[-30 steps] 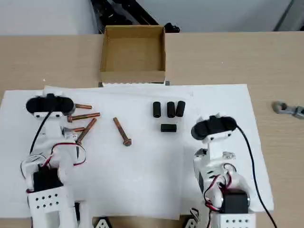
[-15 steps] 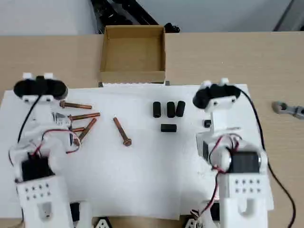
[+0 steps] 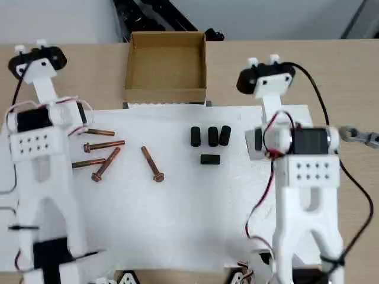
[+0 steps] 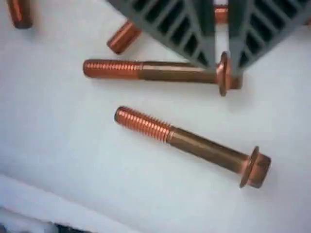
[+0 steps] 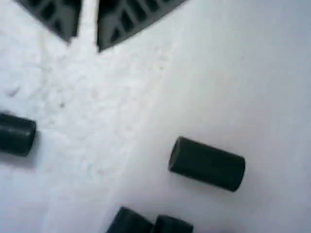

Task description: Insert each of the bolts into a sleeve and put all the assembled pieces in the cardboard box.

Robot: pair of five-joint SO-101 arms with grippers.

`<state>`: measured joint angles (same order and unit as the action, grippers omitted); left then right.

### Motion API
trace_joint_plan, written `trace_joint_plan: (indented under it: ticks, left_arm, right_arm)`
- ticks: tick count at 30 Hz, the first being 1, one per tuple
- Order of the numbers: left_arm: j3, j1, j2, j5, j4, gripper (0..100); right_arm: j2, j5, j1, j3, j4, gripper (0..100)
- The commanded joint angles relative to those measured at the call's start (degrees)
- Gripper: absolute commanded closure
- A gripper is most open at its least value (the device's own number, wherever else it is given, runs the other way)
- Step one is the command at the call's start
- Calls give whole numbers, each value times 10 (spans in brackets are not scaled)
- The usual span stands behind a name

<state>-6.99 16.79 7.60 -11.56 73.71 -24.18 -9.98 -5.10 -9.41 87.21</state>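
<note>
Several copper bolts (image 3: 104, 144) lie scattered on the left of the white sheet, one more (image 3: 152, 163) nearer the middle. Several black sleeves (image 3: 212, 136) lie right of centre, three in a row and one (image 3: 209, 158) in front. The open cardboard box (image 3: 167, 89) stands empty beyond the sheet. My left gripper (image 4: 222, 65) hangs shut over a bolt (image 4: 160, 73), holding nothing; another bolt (image 4: 194, 145) lies beside it. My right gripper (image 5: 86, 41) hovers shut, a short way from a lone sleeve (image 5: 208, 163). The right arm (image 3: 302, 142) stands right of the sleeves.
The white sheet (image 3: 189, 213) covers most of the wooden table. A metal wrench (image 3: 358, 136) lies at the right edge. Dark equipment (image 3: 154, 15) sits behind the box. The left arm's raised body (image 3: 38, 142) stands at the sheet's left edge.
Both arms have unfolded and risen from their low rest posture, swinging forward: the left over the bolts, the right beside the sleeves. Bolts, sleeves and box stayed put.
</note>
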Motion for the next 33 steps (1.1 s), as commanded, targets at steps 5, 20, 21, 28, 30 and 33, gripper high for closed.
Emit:
trace_joint_plan:
  ticks: [5,20,21,28,30,33]
  left_arm:
    - [161,1,-149,-126,65,995]
    - [323,-2,-331,-353,180,916]
    - [323,-1,-331,-353,181,912]
    - [315,14,-343,-398,177,816]
    - [315,14,-353,-404,163,815]
    - [316,11,-375,-405,139,815]
  right_arm:
    - [138,-3,-55,157,73,937]
    - [268,-39,-123,248,92,934]
    - [269,-40,-126,248,92,934]
    - [272,-40,-133,247,91,934]
    - [273,-44,-133,246,91,934]
    - [273,-51,-131,246,91,934]
